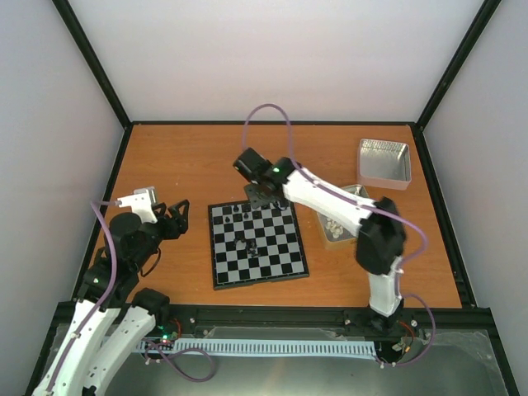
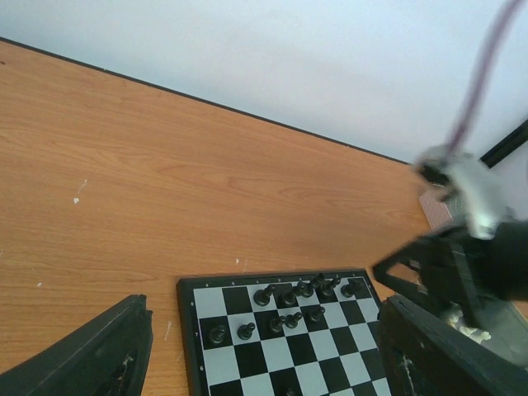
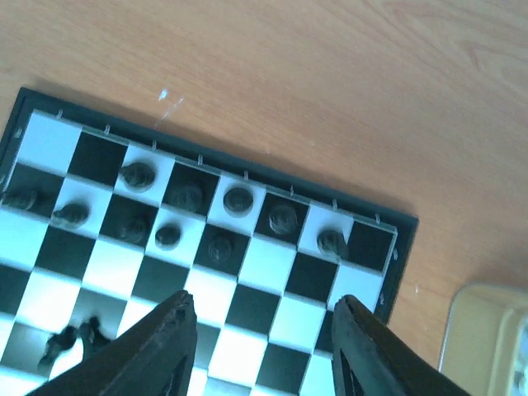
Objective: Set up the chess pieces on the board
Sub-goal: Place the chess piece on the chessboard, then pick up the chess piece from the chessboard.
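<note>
Several black chess pieces [image 3: 238,200] stand bunched on the two far rows of the board [image 1: 258,243], which lies flat mid-worktop [image 1: 181,157]; a couple more sit near its centre. Right fingers [image 3: 165,346] hover over the far rows, spread apart, holding nothing. Left fingers [image 2: 91,359] wide apart and empty, near the board's far-left corner.

So the board [image 3: 266,262] under the right fingers [image 3: 157,346] is black-and-white checks with a thin black border, and the white looks kinda bluish from that wrist. The chess pieces [image 3: 238,200] just ahead of those fingers are all black. The counter [image 2: 165,181] is orange-brown wood grain with a few pale specks. The left fingers [image 2: 91,355] are black, same as the right ones. The right arm [image 1: 326,198] is white with black joints and its cable [image 1: 268,111] is purple. The tin [image 1: 384,161] off to the right of the right fingers is shiny silver.
</note>
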Controlling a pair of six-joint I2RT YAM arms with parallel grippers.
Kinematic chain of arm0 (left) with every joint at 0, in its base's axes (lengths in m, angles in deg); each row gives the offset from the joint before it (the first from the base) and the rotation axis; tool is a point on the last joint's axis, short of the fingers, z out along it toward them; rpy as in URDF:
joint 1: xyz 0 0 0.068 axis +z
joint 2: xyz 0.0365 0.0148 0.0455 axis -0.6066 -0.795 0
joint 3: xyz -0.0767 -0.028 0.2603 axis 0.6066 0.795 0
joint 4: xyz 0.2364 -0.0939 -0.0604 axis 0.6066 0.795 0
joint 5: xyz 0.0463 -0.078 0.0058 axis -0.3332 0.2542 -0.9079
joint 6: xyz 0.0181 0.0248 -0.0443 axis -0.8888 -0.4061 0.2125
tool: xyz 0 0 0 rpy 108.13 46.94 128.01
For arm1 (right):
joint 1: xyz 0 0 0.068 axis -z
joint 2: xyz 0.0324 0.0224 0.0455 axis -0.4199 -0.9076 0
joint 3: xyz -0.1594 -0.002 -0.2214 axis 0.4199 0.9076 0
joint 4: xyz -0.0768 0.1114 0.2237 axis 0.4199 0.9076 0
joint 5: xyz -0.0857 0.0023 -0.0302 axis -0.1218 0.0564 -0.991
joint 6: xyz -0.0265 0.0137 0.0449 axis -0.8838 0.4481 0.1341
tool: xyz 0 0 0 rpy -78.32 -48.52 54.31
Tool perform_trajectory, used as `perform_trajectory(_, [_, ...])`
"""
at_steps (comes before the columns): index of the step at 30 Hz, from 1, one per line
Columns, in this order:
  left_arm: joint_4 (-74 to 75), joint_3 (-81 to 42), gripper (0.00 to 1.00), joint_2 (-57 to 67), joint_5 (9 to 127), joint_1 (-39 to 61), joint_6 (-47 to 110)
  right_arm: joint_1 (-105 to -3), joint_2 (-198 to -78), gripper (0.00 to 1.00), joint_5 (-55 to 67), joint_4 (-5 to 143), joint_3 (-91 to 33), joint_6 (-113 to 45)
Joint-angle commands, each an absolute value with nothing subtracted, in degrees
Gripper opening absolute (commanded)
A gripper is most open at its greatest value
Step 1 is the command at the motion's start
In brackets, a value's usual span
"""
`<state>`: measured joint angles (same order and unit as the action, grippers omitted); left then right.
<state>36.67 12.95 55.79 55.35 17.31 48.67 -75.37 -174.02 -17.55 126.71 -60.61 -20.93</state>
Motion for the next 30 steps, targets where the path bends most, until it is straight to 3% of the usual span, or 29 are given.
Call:
perform_trajectory(1, [34.9, 13.0, 0.76, 54.6, 57.2, 17.2, 47.8, -75.4, -159.2, 0.47, -13.6, 113.2, -41.8, -16.5])
perform_trajectory(7, [32.9, 14.0, 0.76, 53.0, 60.5, 17.2, 48.0, -78.0, -146.4, 0.52, -12.3, 103.9, -20.6, -11.4])
perform_trajectory(12, [30.1, 15.1, 0.76, 51.2, 63.5, 17.2, 48.8, -81.7, -143.3, 0.53, -12.6, 99.0, -13.0, -7.9])
perform_trajectory(19, [29.1, 14.8, 0.76, 48.9, 63.6, 17.2, 49.7, -87.2, -148.9, 0.51, -11.4, 95.6, -12.9, -6.1])
perform_trajectory(30, [29.3, 16.1, 0.76, 48.9, 64.2, 17.2, 51.7, -90.3, -158.1, 0.39, -9.1, 96.8, -17.9, -9.0])
